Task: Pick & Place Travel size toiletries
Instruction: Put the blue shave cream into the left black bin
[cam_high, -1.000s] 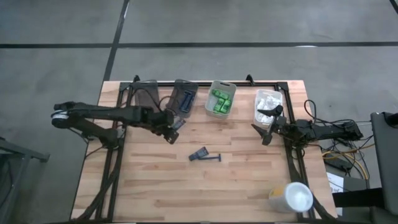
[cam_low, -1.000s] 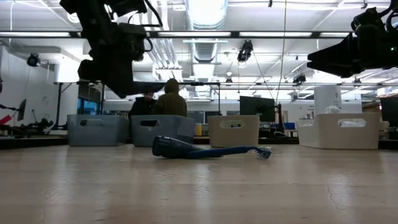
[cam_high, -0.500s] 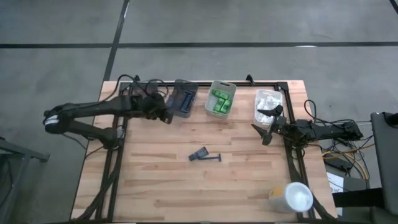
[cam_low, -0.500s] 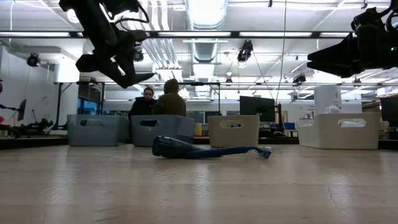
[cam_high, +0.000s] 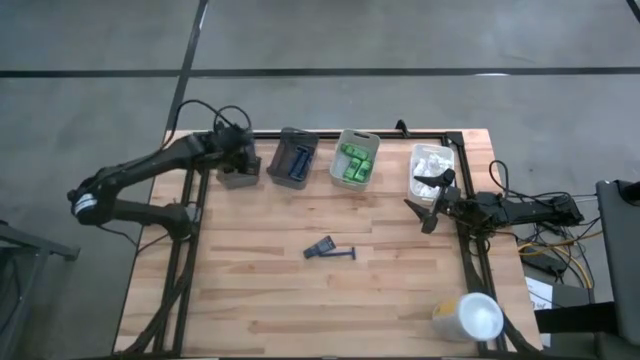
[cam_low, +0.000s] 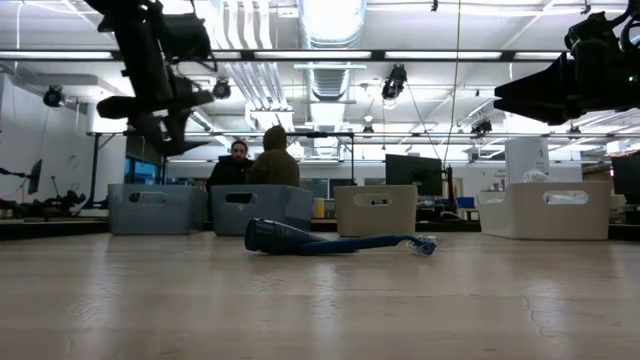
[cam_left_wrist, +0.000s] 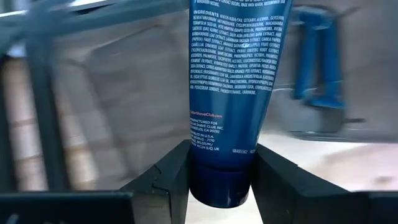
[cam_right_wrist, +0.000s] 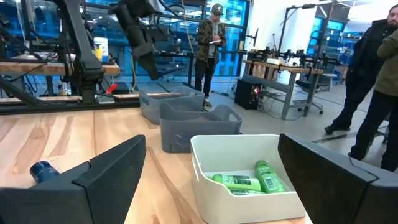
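Note:
My left gripper (cam_high: 238, 160) hangs over the far-left grey bin (cam_high: 237, 176), shut on a dark blue tube (cam_left_wrist: 231, 62) with white print. A dark blue razor (cam_high: 343, 253) and a small dark blue piece (cam_high: 320, 247) lie flat on the middle of the table; the razor also shows in the low view (cam_low: 330, 243). More blue razors (cam_high: 297, 162) lie in the second grey bin. Green packs (cam_high: 354, 162) fill a white bin. White packets (cam_high: 430, 163) fill the far-right bin. My right gripper (cam_high: 428, 205) waits open near that bin, touching nothing. My left gripper pinches the blue tube's rounded cap end (cam_left_wrist: 221, 186) between its two fingers (cam_left_wrist: 171, 180). The tube's body stretches away beyond the fingertips, lifted clear of the table and the bin.
The row of bins stands along the far edge. A large white cup (cam_high: 470, 318) stands at the near right corner. A dark frame runs along the table's left and right sides. People stand in the room beyond the table (cam_low: 270, 160). Bare wood surrounds the razor.
My left gripper has moved from the table's left middle toward the far left corner, passing the razor bin and ending over the far-left grey bin. It has turned on the way and stayed shut on the blue tube. The razor on the table has kept still.

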